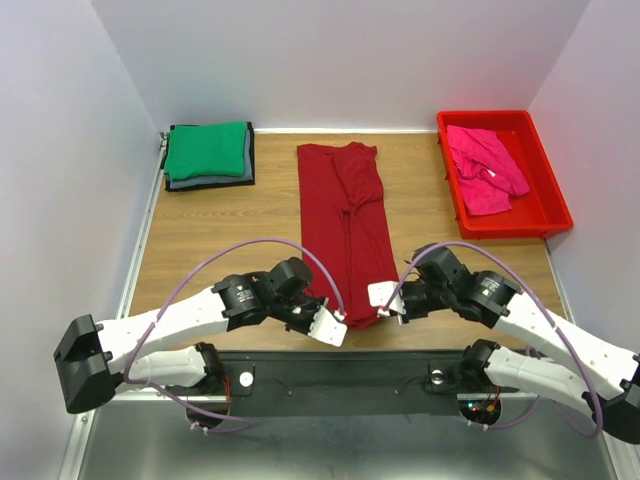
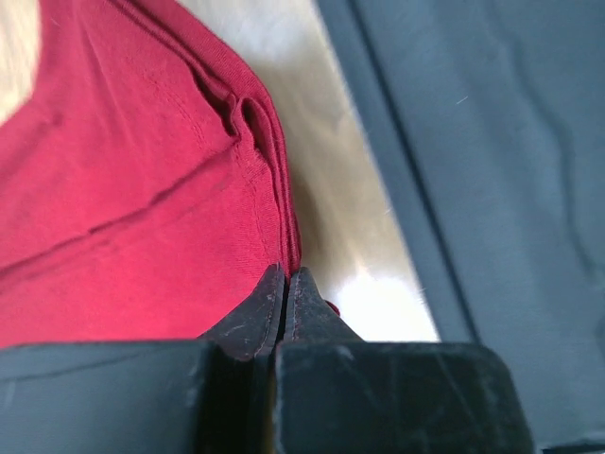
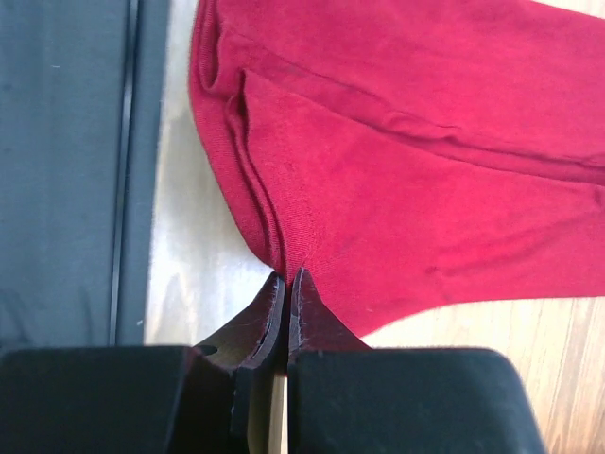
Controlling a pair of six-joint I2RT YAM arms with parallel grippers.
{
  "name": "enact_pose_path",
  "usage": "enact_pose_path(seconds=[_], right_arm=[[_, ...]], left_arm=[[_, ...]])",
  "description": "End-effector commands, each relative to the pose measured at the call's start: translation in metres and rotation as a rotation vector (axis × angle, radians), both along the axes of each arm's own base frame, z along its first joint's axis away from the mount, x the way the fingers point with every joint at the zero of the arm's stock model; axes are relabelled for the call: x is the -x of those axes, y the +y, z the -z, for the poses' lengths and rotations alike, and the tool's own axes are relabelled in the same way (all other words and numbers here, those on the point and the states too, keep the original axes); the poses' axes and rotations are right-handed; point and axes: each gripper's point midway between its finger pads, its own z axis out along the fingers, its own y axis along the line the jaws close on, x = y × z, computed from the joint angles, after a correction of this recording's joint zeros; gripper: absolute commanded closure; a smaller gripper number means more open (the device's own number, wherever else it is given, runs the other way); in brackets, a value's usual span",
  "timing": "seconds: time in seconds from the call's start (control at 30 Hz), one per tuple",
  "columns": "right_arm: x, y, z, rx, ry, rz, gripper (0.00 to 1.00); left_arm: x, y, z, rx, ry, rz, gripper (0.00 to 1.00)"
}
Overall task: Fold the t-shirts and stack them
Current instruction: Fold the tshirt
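The dark red t-shirt (image 1: 345, 225) lies as a long narrow strip down the middle of the wooden table. My left gripper (image 1: 338, 322) is shut on the left corner of its near hem (image 2: 265, 189). My right gripper (image 1: 384, 298) is shut on the right corner of that hem (image 3: 312, 218). Both sets of jaws stand closed with cloth pinched at the tips, low on the table. The green t-shirt (image 1: 207, 150) lies folded on the folded dark grey t-shirt (image 1: 212, 181) at the back left. The bright pink t-shirt (image 1: 485, 168) lies crumpled in the tray.
The red plastic tray (image 1: 548, 205) stands at the back right. White walls close in the table at the left, right and back. A dark grey ledge (image 1: 350, 370) runs along the near table edge, just on the near side of both grippers.
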Motion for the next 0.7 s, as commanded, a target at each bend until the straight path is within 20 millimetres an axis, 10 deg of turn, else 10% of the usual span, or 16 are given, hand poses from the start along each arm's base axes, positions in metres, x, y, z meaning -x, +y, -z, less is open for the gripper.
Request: enact_pose_path(seconds=[0.0, 0.47, 0.67], right_arm=[[0.021, -0.01, -0.007, 0.024, 0.071, -0.021, 1.0], [-0.051, -0.011, 0.003, 0.099, -0.112, 0.141, 1.0], [-0.113, -0.015, -0.003, 0.078, -0.169, 0.159, 0.99]], left_arm=[[0.02, 0.003, -0.011, -0.003, 0.085, 0.022, 1.0], [-0.07, 0.005, -0.019, 0.014, -0.016, -0.114, 1.0], [-0.112, 0.007, -0.016, 0.028, -0.123, -0.145, 1.0]])
